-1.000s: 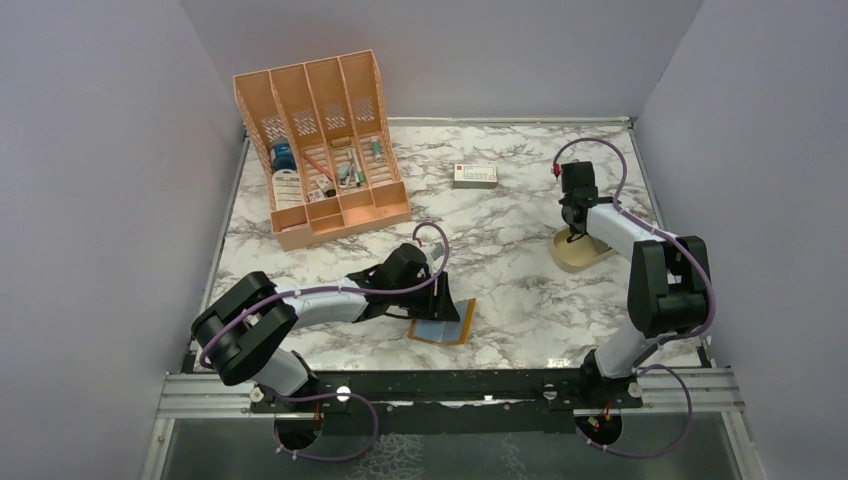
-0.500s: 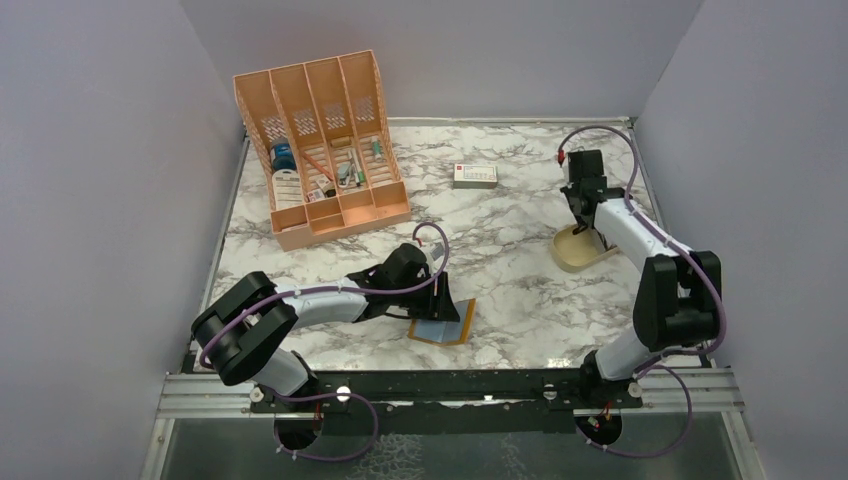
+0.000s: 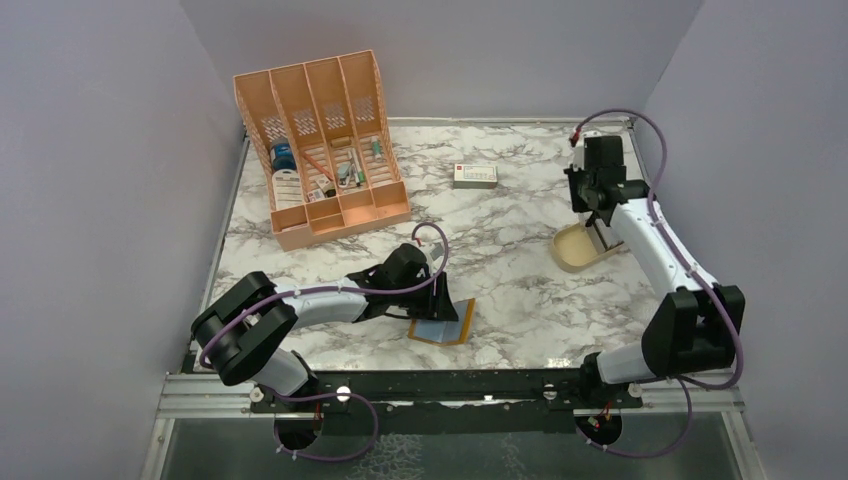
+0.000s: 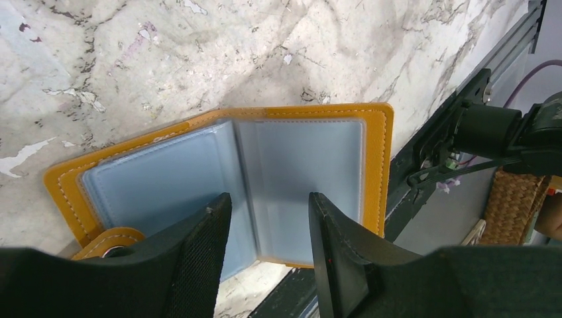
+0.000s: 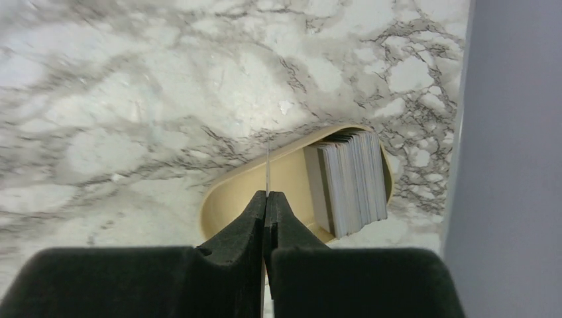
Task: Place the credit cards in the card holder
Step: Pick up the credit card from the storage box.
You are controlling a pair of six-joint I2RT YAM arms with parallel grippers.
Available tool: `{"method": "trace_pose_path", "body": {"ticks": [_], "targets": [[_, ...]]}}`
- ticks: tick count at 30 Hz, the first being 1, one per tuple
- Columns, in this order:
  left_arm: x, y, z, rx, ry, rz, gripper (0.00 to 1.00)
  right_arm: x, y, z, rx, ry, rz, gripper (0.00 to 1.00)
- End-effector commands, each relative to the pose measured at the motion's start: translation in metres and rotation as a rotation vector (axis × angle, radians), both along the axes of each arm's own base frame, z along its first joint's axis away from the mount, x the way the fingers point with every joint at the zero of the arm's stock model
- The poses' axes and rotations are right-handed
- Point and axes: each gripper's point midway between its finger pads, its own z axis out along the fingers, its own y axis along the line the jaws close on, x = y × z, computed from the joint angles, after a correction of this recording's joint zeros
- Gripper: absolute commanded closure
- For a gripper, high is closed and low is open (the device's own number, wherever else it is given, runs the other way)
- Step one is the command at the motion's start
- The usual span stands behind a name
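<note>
The card holder point(image 3: 443, 323) lies open on the table near the front edge, mustard-orange with grey-blue pockets; it also shows in the left wrist view point(image 4: 291, 172). My left gripper point(image 4: 268, 228) is open and stands over its pocket pages, and it shows in the top view point(image 3: 440, 300). My right gripper point(image 5: 266, 199) is shut on one thin credit card point(image 5: 268, 165), seen edge-on, held above the tan oval dish point(image 5: 252, 189). Several more credit cards point(image 5: 348, 179) are stacked in that dish. In the top view the right gripper point(image 3: 597, 205) is above the dish point(image 3: 572, 255).
A large orange desk organiser point(image 3: 320, 150) with small items stands at the back left. A white box with a red mark point(image 3: 475, 176) lies at the back middle. Purple walls close the table on three sides; the right wall is close to the dish.
My right gripper has risen and moved back a little, still above the dish, with a card in it. The left arm and the card holder have not moved.
</note>
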Motion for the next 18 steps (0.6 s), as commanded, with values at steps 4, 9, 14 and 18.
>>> {"method": "trace_pose_path", "body": {"ticks": [4, 9, 14, 18], "targets": [[0.006, 0.001, 0.01, -0.005, -0.041, 0.009, 0.55, -0.023, 0.06, 0.05, 0.464, -0.029, -0.116, 0.99], [0.007, -0.003, 0.018, -0.025, -0.041, 0.006, 0.6, -0.056, 0.114, 0.065, 0.736, -0.01, 0.016, 0.99], [0.007, -0.003, 0.018, -0.035, -0.038, 0.021, 0.68, -0.094, 0.144, 0.07, 0.952, 0.027, 0.051, 0.99], [0.005, -0.003, 0.015, -0.048, -0.024, 0.023, 0.77, -0.121, 0.166, 0.061, 1.079, 0.058, 0.068, 0.99]]}}
